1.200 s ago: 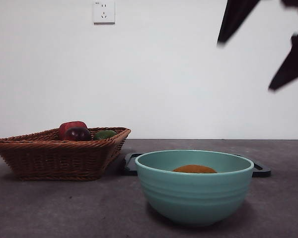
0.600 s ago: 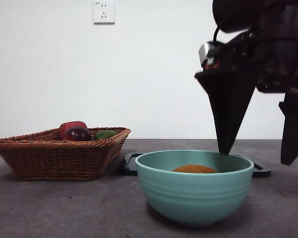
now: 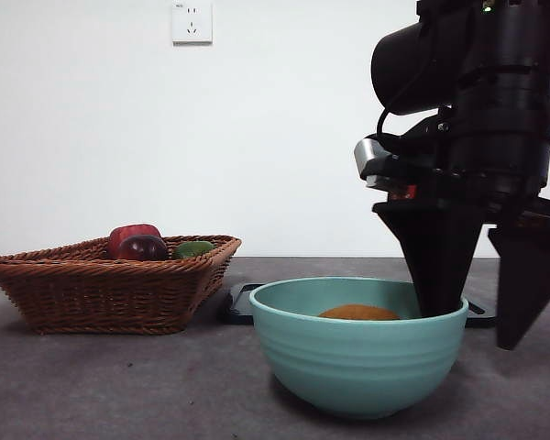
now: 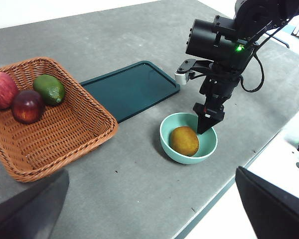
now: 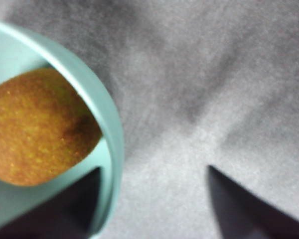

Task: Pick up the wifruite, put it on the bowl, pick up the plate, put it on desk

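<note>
Front view: right claw (image 3: pixel 477 328) astride bowl (image 3: pixel 358 353) rim

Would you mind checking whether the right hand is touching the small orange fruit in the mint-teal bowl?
Apart. The right wrist view shows teal bowl floor between the fruit and the right hand straddling the rim.

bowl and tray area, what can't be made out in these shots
- Front view: most of the wifruite sits below the bowl rim; only its top shows.
- Front view: the dark tray is largely hidden behind the bowl.
- Right wrist view: close and blurred; the right gripper straddles the bowl rim, one jaw inside, one outside.
- Left wrist view: the left gripper shows only two cut-off jaws at the bottom.
</note>
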Controlling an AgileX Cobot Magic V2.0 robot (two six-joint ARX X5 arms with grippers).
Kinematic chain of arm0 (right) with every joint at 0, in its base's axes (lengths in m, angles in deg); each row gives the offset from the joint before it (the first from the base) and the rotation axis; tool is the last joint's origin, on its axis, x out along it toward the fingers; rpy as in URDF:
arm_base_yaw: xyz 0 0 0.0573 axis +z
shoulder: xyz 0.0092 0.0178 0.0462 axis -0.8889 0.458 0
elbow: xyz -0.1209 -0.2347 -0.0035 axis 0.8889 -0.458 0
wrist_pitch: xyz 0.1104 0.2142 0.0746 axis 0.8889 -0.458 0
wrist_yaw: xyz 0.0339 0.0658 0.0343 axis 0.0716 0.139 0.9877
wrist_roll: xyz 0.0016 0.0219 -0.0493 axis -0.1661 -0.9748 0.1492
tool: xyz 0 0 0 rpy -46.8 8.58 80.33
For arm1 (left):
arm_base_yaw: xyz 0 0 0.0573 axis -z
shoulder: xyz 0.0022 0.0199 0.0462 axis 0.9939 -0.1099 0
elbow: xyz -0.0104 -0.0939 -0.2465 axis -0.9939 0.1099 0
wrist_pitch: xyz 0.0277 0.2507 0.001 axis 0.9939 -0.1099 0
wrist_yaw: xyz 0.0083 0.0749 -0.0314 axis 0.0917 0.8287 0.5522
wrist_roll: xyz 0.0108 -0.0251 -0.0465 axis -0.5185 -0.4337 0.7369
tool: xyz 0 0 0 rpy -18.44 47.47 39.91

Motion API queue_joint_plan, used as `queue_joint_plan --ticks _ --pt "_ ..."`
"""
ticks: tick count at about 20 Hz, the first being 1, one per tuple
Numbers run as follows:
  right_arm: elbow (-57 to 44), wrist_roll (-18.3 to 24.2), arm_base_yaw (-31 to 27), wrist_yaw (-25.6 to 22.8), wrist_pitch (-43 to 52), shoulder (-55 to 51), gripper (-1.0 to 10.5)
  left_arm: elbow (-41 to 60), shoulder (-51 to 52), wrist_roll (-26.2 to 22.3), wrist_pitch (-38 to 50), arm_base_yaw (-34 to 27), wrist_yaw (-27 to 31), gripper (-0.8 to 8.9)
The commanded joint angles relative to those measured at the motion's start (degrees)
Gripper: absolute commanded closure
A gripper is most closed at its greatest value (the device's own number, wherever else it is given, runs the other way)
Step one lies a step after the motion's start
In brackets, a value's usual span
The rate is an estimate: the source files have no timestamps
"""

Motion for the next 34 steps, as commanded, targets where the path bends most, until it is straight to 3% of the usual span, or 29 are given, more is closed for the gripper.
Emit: queue_joint_plan --ticks 1,4,14,20,26,34 --pt "1.0 -2.3 0.6 0.0 1.0 1.2 7.8 -0.3 -0.1 0.3 0.6 0.6 0.1 2.81" --pt "1.0 -2.3 1.1 1.4 2.3 1.1 9.4 -0.3 -0.1 0.3 0.6 0.6 0.1 2.81" --pt "6.1 -3.7 1.0 0.3 -0.9 1.3 9.4 -0.3 -0.1 0.3 0.6 0.6 0.1 2.81" --pt "22.0 1.6 -5.0 -2.2 -9.2 7.3 9.4 -0.3 -0.1 0.4 0.6 0.6 0.1 2.81" --pt "41.2 6.8 -10.7 -2.1 -14.9 20.5 9.4 -0.3 -0.1 0.3 0.6 0.6 0.1 2.81" --pt "56.9 8.8 -13.1 -1.7 -18.1 36.0 9.4 -0.3 -0.1 0.4 0.6 0.6 0.1 2.81"
